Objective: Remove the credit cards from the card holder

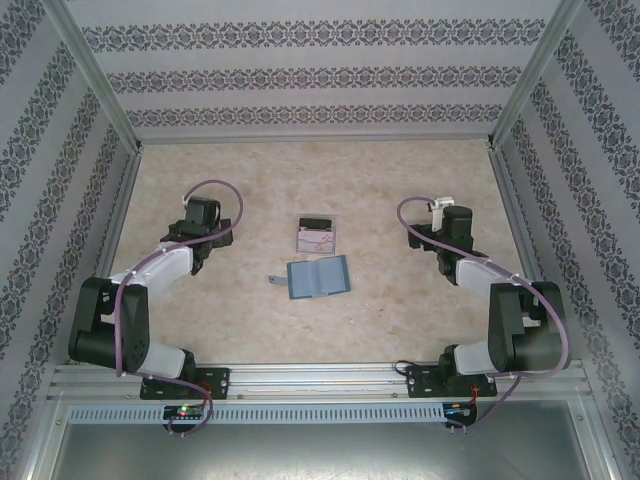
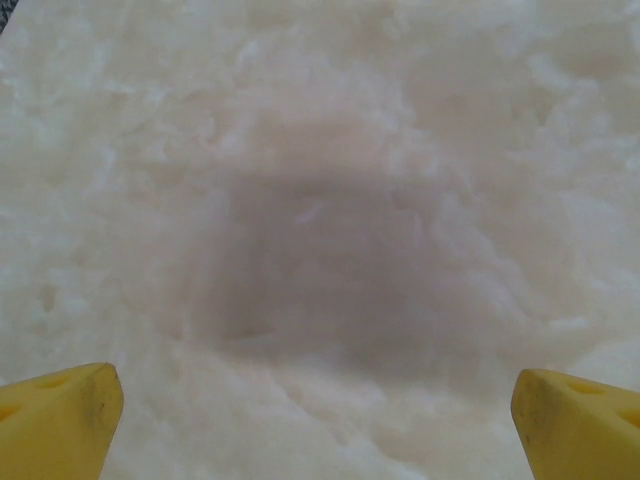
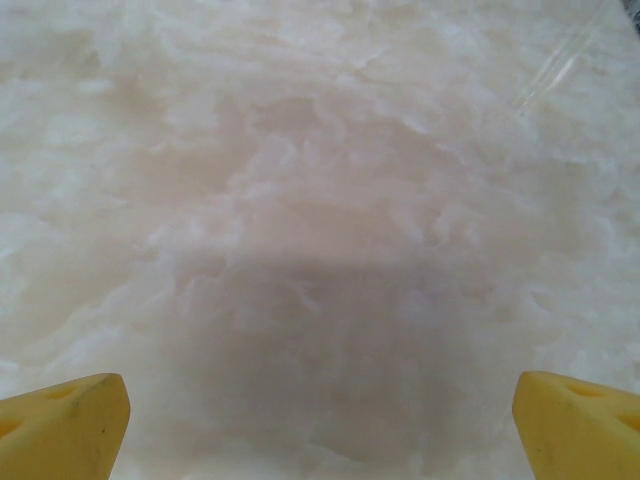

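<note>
Patterned wallpaper hems a pale marbled worktop (image 1: pixel 400 175) where two robot arms sit folded to either side of the job. Between them, near the middle, the card holder (image 1: pixel 318 277) lies spread open and flat with its grey-blue pockets facing up, a placing that leaves the slots reachable from above. Just beyond it, and apart from it, a small clear tray (image 1: pixel 301 245) carries what look like the credit cards (image 1: pixel 320 238), pale with dark markings and a darker patch at the far end. From this height it cannot be told whether any card sits in the pockets. A small grey tab (image 1: pixel 275 281) juts out at the wallet's left edge. The left tool (image 2: pixel 320 415) hangs over bare surface well left of the wallet, its yellow fingertips (image 2: pixel 60 420) spread wide with nothing between them. The right tool (image 3: pixel 320 420) mirrors it on the opposite side, equally wide and empty. Both appear held aside so that the centre is unobstructed.
</note>
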